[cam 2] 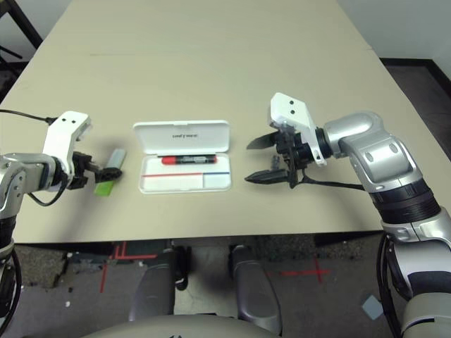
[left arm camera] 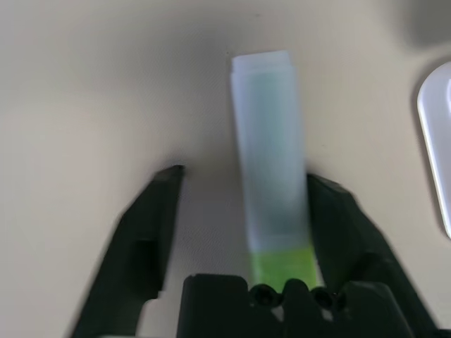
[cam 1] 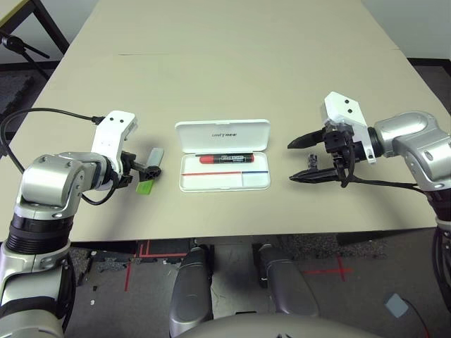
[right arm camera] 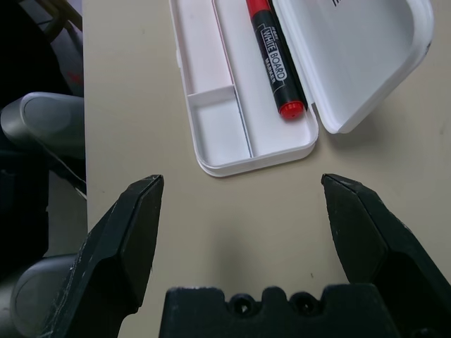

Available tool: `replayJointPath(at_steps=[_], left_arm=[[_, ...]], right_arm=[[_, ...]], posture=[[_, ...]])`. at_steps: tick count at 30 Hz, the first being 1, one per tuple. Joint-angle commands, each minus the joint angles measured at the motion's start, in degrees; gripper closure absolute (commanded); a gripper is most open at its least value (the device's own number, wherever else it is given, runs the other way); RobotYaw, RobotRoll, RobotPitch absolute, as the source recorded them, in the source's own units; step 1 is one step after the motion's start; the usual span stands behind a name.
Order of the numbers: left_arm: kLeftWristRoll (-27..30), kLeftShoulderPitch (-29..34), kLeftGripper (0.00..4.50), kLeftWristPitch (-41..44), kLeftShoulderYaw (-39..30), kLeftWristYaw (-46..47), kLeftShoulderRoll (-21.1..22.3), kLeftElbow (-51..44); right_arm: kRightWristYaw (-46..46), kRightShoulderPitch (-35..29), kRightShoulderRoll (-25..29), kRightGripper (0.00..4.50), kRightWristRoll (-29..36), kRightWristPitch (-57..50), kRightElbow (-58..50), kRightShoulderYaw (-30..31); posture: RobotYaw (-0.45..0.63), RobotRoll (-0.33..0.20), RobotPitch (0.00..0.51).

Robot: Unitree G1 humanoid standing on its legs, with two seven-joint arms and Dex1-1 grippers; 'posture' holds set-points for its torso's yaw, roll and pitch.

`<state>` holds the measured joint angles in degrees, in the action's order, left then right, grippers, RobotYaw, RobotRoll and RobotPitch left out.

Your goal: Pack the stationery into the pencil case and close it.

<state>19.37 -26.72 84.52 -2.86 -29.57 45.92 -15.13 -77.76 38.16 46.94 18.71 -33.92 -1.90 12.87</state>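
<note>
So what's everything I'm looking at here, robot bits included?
Table: one, beige, under everything.
Case: one, white, lying open at the table's centre.
Marker: one, black with red ends, inside the case.
Highlighter: one, pale green with a bright green cap, on the table on the case's left.
Small dark item: one, by the right fingers; too small to identify.
Left end effector: one, black fingers, open around the highlighter.
Right end effector: one, black fingers, open, on the case's right.
</note>
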Motion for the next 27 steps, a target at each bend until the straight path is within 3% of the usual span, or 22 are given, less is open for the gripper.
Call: replayJointPath(at_steps=[1,4,9,17,23,27], left_arm=[[0.2,1.4,2.52,-0.6,1.3,0.2,0.7,0.3],[0.5,1.0,3.42,-1.7,1.2,-0.6,1.9,0.1],[1.5,1.5,3.41,-6.7,1.0,-4.5,7.0,-0.6],[5.6,10.0,3.41,-20.3,-2.7,-19.4,20.0,-4.4],[9.3,15.7,3.41,-27.5,-7.2,-28.8,25.1,-10.9],[11.8,15.5,3.41,-29.0,-7.1,-32.1,26.8,-15.4]], right_arm=[[0.4,-0.4,0.0,0.0,-0.9,0.2,-0.4,0.8],[0.5,-0.5,-0.1,0.0,-1.1,0.3,-0.4,0.9],[0.3,-0.3,-0.3,0.0,-1.5,0.7,0.2,0.9],[0.2,-0.1,-1.1,0.0,-1.3,1.4,1.1,0.6],[-0.3,0.1,-1.2,0.0,-1.3,1.7,1.6,0.8],[-0.5,0.5,-1.4,0.0,-1.2,1.6,1.8,0.8]], posture=[[-0.02,0.0,0.222],[-0.01,0.0,0.222],[-0.01,0.0,0.224],[0.01,0.0,0.227],[0.01,0.0,0.227],[0.02,0.0,0.228]])
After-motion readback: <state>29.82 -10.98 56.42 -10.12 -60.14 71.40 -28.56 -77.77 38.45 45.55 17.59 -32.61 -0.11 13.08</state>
